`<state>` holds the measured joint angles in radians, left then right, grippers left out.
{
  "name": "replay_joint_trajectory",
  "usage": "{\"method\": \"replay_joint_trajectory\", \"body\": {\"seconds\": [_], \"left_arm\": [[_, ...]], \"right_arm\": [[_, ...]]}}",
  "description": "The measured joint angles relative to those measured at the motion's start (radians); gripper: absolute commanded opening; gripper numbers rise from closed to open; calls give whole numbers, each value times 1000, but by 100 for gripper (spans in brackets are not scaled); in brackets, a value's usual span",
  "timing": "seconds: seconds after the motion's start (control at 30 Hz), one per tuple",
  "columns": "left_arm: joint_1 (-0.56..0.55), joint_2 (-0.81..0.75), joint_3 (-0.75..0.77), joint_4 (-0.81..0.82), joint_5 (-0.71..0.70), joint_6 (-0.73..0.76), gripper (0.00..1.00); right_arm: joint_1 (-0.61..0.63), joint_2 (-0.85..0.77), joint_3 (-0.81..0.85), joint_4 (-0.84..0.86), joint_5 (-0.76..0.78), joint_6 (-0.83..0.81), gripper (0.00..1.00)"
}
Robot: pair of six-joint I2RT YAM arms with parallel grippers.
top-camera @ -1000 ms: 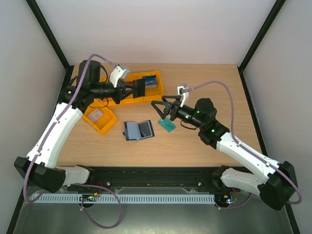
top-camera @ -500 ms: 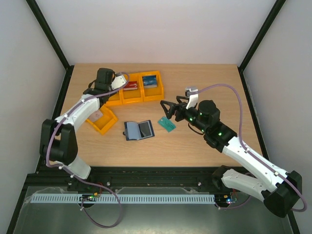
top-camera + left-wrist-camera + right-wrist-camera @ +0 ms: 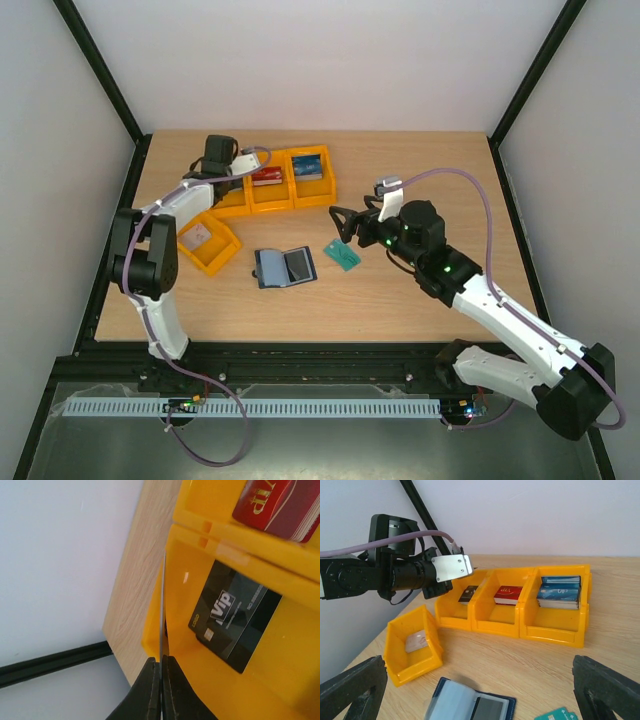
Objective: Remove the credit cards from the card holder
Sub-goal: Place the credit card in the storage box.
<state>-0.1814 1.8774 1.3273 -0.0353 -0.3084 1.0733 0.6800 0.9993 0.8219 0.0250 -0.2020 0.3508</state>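
My left end effector (image 3: 161, 664) is pinched fully narrow with a thin card between its tips. It sits at the outer wall of the leftmost of three orange bins (image 3: 270, 206), which stand in a row at the far left of the surface (image 3: 430, 170). That bin holds a black VIP card (image 3: 234, 614), the middle one holds red cards (image 3: 274, 504), and the right one holds a stack of blue cards (image 3: 559, 593). A fourth orange bin (image 3: 216, 264) sits tilted, nearer me and apart from the row, with a pale card (image 3: 415, 643) inside. The card holder (image 3: 286, 267) lies open and flat near the middle of the surface, and a dark card (image 3: 300, 265) shows in its right sleeve. My right end effector (image 3: 339, 226) is spread wide and empty. It hovers just right of the holder, near a teal card (image 3: 342, 256).
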Motion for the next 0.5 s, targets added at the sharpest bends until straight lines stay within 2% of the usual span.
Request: {"method": "replay_joint_trajectory", "body": {"seconds": [0.5], "left_arm": [[-9, 164, -2, 190, -92, 111, 2]], "right_arm": [[-10, 32, 0, -2, -1, -26, 99]]}}
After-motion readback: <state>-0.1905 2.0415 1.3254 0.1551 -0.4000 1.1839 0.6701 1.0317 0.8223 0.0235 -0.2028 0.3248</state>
